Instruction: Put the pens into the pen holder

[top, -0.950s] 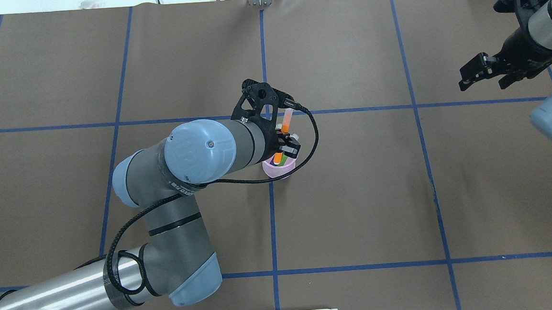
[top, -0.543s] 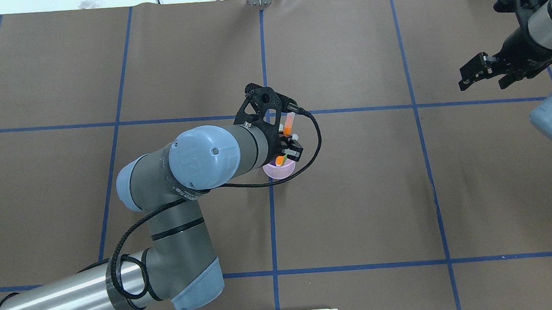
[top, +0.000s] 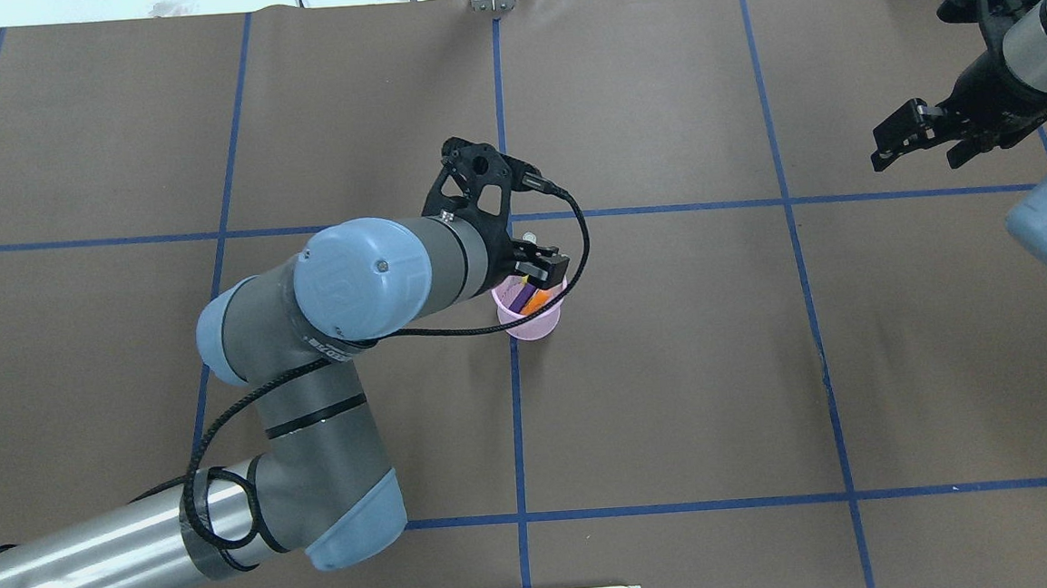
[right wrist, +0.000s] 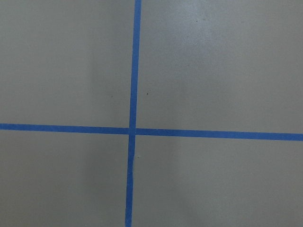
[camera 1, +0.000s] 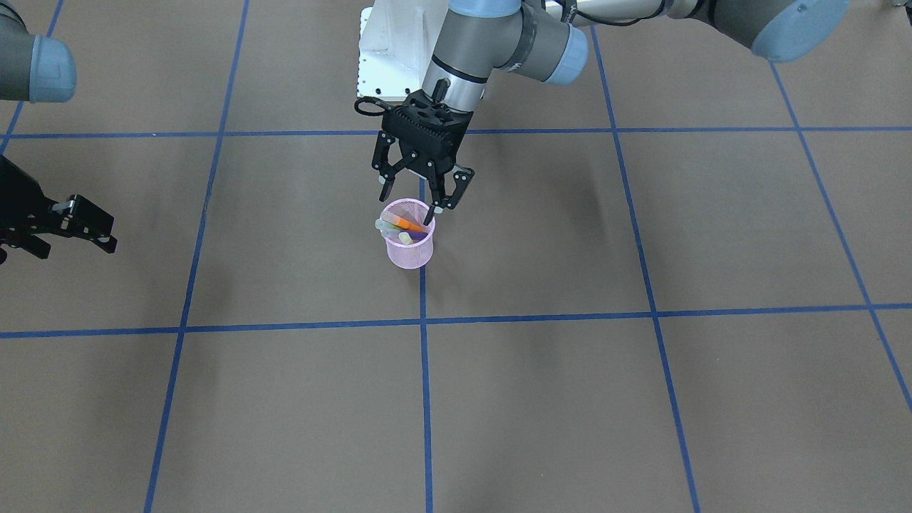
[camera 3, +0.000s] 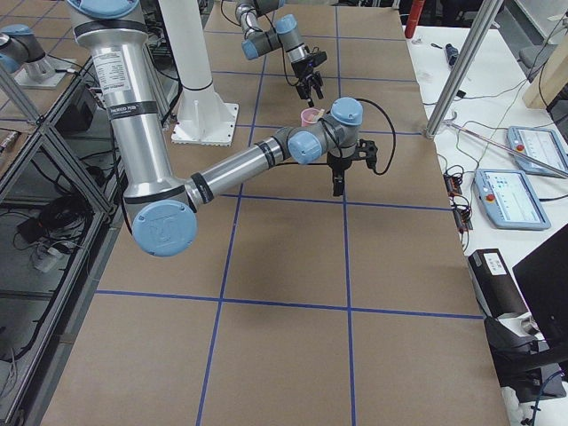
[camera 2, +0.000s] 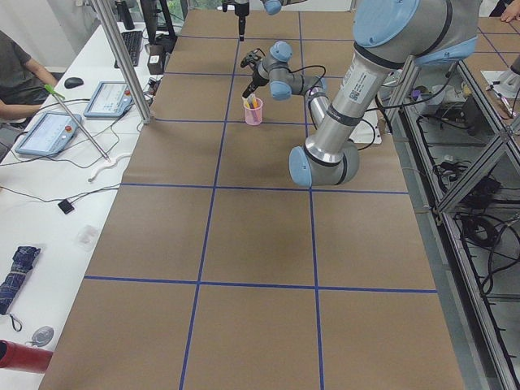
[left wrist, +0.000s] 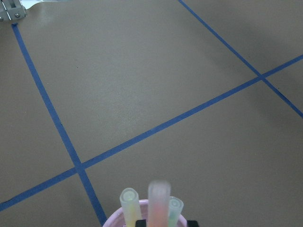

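The left gripper (camera 1: 410,201) is hovering directly over the pen holder (camera 1: 411,251). Its jaws are standing apart and gripping nothing. One fingertip (camera 1: 432,209) is hanging at the cup's rim on the side toward the robot's left, the other just above the opposite rim. This open, centred posture is consistent with a drop into the cup rather than a fresh pickup.

The pens (camera 1: 405,225) are lying inside the holder, leaning together toward the robot's right. The orange pen (camera 1: 409,222) is resting above the purple pen (camera 1: 417,234), and the pale caps (left wrist: 129,199) are projecting past the rim. The wrist view is showing three caps, so the full count cannot be confirmed. The holder is a pink, see-through mesh cup, tapering downward, and it is standing upright on a blue tape line (camera 1: 425,356) near the middle of the table (camera 1: 641,399).

The right gripper (top: 919,153) is waiting well apart, its jaws apparently open and empty. Collection is judged to be at or near completion.
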Robot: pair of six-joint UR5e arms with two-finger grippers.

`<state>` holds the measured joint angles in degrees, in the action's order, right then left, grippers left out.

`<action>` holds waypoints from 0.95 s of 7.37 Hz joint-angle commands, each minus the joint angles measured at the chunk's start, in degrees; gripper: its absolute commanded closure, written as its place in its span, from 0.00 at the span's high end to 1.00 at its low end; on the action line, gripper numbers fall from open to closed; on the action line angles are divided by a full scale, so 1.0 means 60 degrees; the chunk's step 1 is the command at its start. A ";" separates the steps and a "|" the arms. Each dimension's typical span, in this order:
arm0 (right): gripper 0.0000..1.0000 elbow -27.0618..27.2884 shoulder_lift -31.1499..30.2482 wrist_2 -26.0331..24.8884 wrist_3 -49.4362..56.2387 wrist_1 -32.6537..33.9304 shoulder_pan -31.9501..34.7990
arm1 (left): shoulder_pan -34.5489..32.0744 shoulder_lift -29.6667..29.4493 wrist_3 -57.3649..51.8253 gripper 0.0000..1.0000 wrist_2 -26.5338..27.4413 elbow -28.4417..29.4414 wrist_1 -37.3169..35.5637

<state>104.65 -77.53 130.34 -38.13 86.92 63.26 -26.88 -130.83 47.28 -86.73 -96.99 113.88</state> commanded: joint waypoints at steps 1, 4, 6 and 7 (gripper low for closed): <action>0.98 -0.0025 -0.0042 0.0000 0.0099 0.0014 0.0105 | -0.1125 0.1303 0.0294 0.99 -0.0888 -0.0881 -0.0069; 0.98 -0.0374 -0.0086 0.0087 0.0682 0.0015 0.0616 | -0.3774 0.4466 0.0133 0.99 -0.4592 -0.1866 0.0033; 0.98 -0.0654 -0.0246 0.0204 0.1619 0.0014 0.1275 | -0.5736 0.5932 -0.3041 0.99 -0.5626 -0.1533 -0.0142; 0.98 -0.0713 -0.0464 0.0350 0.2159 0.0014 0.1640 | -0.6601 0.6274 -0.4322 0.99 -0.6019 -0.0994 -0.0288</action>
<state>100.98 -79.04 131.54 -28.80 87.01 70.54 -59.79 -97.03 31.74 -119.81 -105.84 113.00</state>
